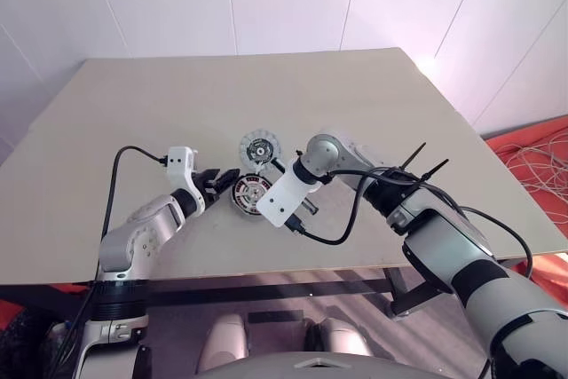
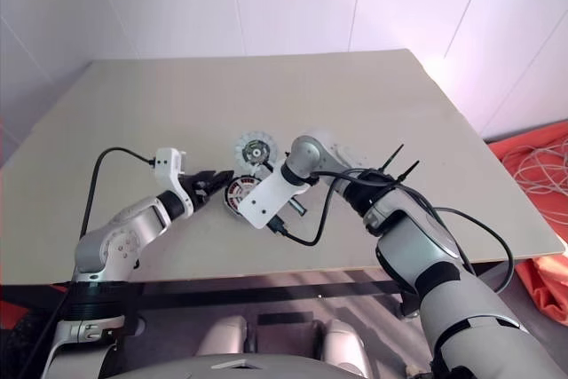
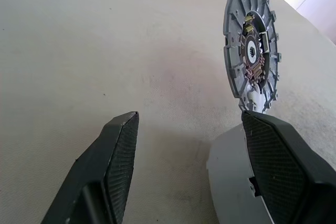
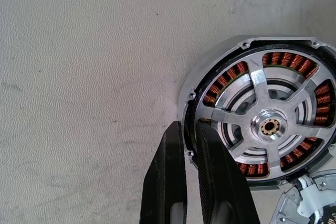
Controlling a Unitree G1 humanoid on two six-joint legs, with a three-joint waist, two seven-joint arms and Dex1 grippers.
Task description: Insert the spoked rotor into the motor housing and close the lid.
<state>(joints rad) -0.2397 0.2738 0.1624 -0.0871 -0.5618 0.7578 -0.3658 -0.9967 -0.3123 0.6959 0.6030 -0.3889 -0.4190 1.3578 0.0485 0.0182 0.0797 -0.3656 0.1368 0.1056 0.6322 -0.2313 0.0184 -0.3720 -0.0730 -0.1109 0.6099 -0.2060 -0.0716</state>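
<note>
The motor housing (image 4: 195, 85) lies on the table with the spoked rotor (image 4: 270, 127) seated inside it, copper windings showing between the spokes. My right gripper (image 4: 190, 129) points steeply down at the housing's rim, fingers closed on the rim. The lid (image 1: 259, 148) sits tilted just beyond the housing (image 1: 248, 194), its circuit side up. My left gripper (image 3: 190, 116) is open beside the housing, with one finger (image 3: 273, 161) next to the housing's outer wall (image 3: 228, 177) and bare table between the fingers.
The beige table (image 1: 266, 95) has its front edge close below the housing. Black cables (image 1: 337, 232) loop from my right wrist back to the arm. White cables on a red floor (image 1: 541, 161) lie off the table's right side.
</note>
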